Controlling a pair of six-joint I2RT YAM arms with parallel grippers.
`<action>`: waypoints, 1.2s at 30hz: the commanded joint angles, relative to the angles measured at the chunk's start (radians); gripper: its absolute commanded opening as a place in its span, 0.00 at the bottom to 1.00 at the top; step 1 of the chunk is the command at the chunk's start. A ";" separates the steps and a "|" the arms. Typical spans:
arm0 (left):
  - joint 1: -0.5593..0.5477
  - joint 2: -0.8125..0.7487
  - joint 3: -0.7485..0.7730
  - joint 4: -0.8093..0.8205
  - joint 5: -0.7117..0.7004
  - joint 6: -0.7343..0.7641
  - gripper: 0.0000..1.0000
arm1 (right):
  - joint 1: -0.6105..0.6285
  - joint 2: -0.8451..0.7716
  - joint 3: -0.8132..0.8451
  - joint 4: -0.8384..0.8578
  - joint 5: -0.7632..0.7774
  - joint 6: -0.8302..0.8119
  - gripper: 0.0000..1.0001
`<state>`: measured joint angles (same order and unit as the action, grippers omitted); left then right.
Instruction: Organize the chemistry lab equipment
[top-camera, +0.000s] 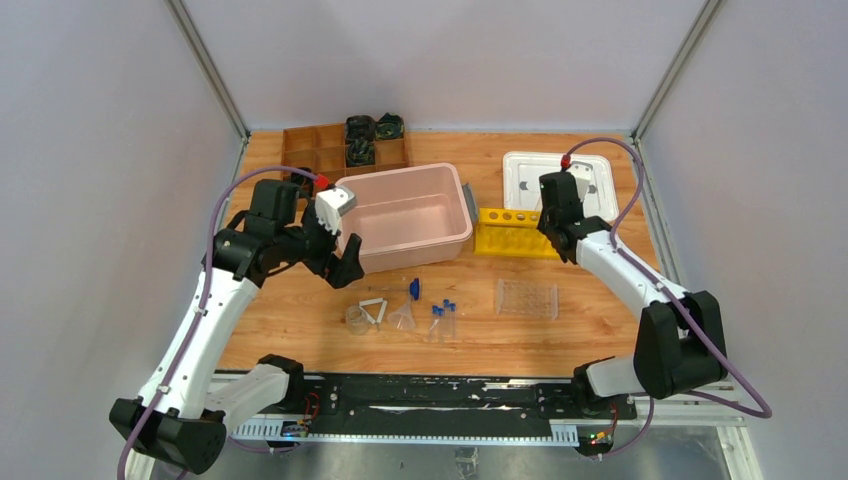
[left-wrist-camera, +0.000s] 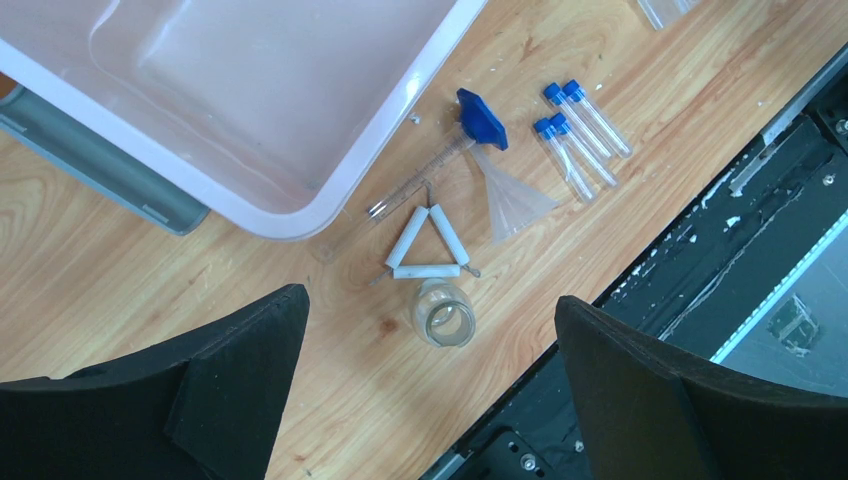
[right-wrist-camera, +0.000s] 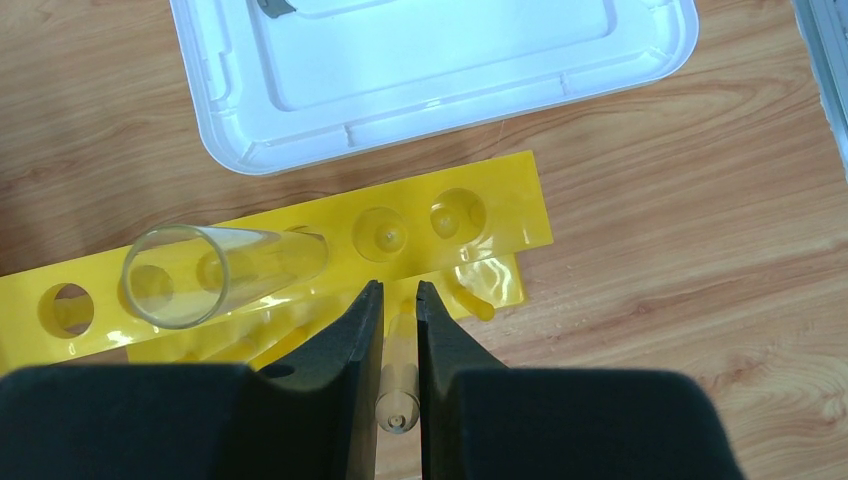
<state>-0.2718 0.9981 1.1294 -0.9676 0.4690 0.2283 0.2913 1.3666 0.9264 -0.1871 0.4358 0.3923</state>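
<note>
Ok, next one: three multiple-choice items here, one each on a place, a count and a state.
1. The small beaker is: A in the pink bin; B on the table beside the white wire triangle; C on the white lid.
2. Blue-capped tubes on the table: A two; B four; C six.
3. The left gripper is: A open and empty; B shut on something; C out of view.
B, it stands by the triangle; B, four blue caps show; A, its fingers stand wide apart.

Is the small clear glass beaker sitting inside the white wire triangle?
No, the small clear glass beaker sits outside the white wire triangle, beside one side.
</note>
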 joint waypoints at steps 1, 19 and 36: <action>-0.004 -0.006 0.039 0.003 0.023 0.008 1.00 | -0.018 0.012 -0.004 0.024 -0.005 0.001 0.00; -0.004 0.007 0.039 0.003 0.031 0.008 1.00 | -0.017 -0.031 -0.100 -0.002 -0.089 0.063 0.00; -0.004 -0.001 0.033 0.003 0.031 0.009 1.00 | -0.018 -0.084 0.011 -0.145 -0.043 0.044 0.47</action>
<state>-0.2718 1.0061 1.1408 -0.9680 0.4892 0.2287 0.2852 1.3380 0.8909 -0.2619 0.3679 0.4282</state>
